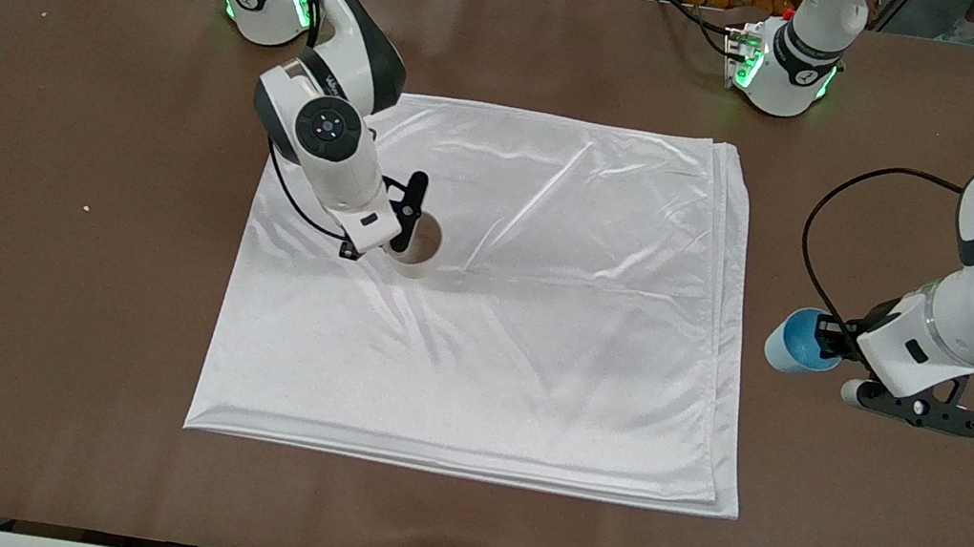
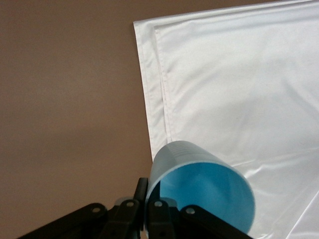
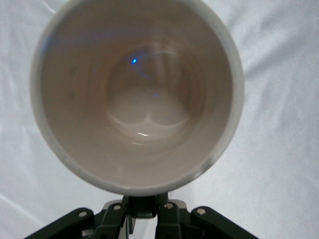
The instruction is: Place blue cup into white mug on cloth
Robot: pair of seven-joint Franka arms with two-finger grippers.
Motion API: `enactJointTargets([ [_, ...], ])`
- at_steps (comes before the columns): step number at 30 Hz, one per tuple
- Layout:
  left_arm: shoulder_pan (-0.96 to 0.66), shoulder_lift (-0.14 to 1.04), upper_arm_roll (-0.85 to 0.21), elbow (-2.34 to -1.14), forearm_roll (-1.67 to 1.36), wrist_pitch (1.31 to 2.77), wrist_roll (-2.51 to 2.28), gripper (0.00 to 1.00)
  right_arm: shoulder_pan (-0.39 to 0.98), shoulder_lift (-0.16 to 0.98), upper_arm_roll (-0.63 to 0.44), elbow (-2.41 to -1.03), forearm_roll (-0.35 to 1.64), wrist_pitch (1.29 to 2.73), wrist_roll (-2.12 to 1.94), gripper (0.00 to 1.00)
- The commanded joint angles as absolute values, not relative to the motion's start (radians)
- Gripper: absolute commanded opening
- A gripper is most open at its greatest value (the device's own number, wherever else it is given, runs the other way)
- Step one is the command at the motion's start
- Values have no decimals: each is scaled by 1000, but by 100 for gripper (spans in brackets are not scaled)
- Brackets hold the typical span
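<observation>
The cloth is spread flat near the middle of the table, folded in layers, with wrinkles across it; its stacked edges are seen toward the left arm's end. The white mug is stood upright on the cloth, in the part toward the right arm's end and farther from the front camera than the cloth's middle. The right gripper is set at the mug's rim, its fingers clamped on the mug wall; in the right wrist view the mug is seen from straight above, pale interior empty, cloth all round it. The blue cup is held tilted on its side in the left gripper, fingers pinched on its rim, over the bare table just beside the cloth's edge at the left arm's end. In the left wrist view the cup's open mouth is shown facing the camera, gripped at the rim by the left gripper, with the cloth's layered corner beyond it.
</observation>
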State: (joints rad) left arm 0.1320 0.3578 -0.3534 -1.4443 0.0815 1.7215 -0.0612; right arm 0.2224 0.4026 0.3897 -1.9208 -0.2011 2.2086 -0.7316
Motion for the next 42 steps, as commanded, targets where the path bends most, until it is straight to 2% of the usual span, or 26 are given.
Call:
enactJointTargets([
  [1,135,345,-376,-1433,69,1695,-106,0,268,485,385,-1842,-232,2207,-651,0],
  [7,135,345,-376,-1433,75,1695,-129,0,342,532,379,-1801,-242,2221,-537,0],
  [23,137,345,-410,-1430,60,1695,-133,0,400,595,377,-1795,-350,2292,-399,2],
  [26,133,345,-417,-1430,57,1695,-137,0,402,603,377,-1792,-350,2293,-397,12],
  [30,133,345,-436,-1430,60,1695,-170,0,408,603,368,-1792,-377,2296,-387,20],
  [31,132,345,-437,-1430,60,1695,-185,0,408,603,367,-1790,-382,2296,-385,28],
  [32,132,345,-439,-1430,60,1695,-198,0,407,603,367,-1790,-383,2296,-385,42],
  [33,130,347,-446,-1430,61,1697,-204,0,407,604,367,-1790,-383,2296,-385,62],
  [34,130,347,-455,-1430,61,1695,-209,0,407,603,367,-1790,-383,2295,-385,68],
  [40,124,347,-475,-1431,63,1697,-287,0,397,600,367,-1790,-383,2289,-387,73],
  [42,123,347,-482,-1431,66,1697,-290,0,396,594,367,-1790,-383,2286,-387,80],
])
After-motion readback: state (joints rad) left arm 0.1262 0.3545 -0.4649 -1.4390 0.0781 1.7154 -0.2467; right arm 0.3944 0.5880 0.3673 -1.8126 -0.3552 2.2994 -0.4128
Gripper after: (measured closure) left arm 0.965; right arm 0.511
